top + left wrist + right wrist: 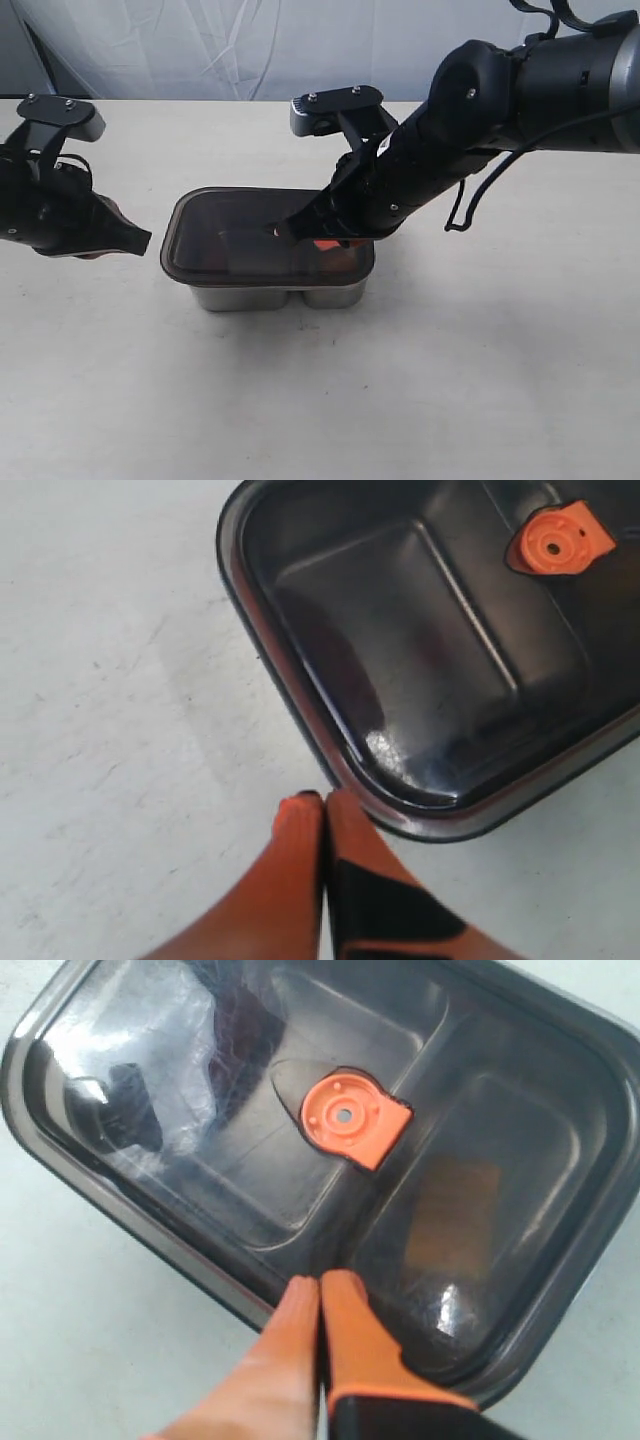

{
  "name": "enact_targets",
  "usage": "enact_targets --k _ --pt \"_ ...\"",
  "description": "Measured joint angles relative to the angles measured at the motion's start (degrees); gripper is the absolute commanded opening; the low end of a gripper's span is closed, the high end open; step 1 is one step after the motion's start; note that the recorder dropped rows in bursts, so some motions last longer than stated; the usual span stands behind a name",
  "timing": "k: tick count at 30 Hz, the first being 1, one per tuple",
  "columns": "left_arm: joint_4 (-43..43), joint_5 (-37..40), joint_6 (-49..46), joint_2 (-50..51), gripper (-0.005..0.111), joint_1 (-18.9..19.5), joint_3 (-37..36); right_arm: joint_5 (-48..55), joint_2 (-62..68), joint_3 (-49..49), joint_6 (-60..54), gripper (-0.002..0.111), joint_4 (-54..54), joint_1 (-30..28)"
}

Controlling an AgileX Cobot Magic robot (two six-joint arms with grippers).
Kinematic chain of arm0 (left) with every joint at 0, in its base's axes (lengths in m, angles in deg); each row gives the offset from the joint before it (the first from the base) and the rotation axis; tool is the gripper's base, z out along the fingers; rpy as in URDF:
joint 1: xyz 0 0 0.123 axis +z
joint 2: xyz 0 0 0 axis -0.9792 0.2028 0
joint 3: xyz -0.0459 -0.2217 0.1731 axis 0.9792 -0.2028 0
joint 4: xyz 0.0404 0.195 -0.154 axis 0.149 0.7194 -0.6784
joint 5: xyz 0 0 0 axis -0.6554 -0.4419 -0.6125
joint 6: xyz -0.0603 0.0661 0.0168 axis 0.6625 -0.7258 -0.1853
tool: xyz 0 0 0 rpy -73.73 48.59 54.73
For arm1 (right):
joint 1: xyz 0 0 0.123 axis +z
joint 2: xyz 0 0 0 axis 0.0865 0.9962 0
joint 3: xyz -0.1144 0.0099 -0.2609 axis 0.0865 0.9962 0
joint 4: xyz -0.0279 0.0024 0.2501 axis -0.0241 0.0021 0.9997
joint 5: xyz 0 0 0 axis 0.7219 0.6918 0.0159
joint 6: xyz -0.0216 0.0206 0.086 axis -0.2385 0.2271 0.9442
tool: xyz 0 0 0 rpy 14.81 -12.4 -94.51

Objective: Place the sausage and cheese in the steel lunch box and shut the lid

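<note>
Exterior view: lid (240,240) covers steel lunch box (250,297); left claw (146,238) and right claw (281,230) are closed and empty; the task seems nearly done.

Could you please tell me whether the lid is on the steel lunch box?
On: the lid lies flat over the steel lunch box, covering its whole top. Whether it is fully sealed, I cannot tell.

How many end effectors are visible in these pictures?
2. The left end effector is beside a corner of the lid; the right end effector is over the lid.
</note>
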Motion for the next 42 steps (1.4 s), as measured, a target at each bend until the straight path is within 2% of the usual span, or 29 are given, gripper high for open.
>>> enact_targets --k 7,15,24,37,42 --pt "-6.7 1.1 -6.1 3.5 0.0 0.0 0.0 0.0 0.0 0.0 0.0 -0.001 0.2 0.0" --pt "-8.8 1.4 -8.3 8.0 0.0 0.0 0.0 0.0 0.0 0.0 0.0 -0.001 0.2 0.0" --pt "-9.4 1.4 -8.5 8.3 0.0 0.0 0.0 0.0 0.0 0.0 0.0 -0.001 0.2 0.0" --pt "-17.4 2.3 -15.3 8.6 0.0 0.0 0.0 -0.1 0.0 0.0 0.0 -0.001 -0.7 0.0" --pt "-17.9 2.8 -16.2 8.6 0.0 0.0 0.0 -0.1 0.0 0.0 0.0 -0.001 -0.7 0.0"
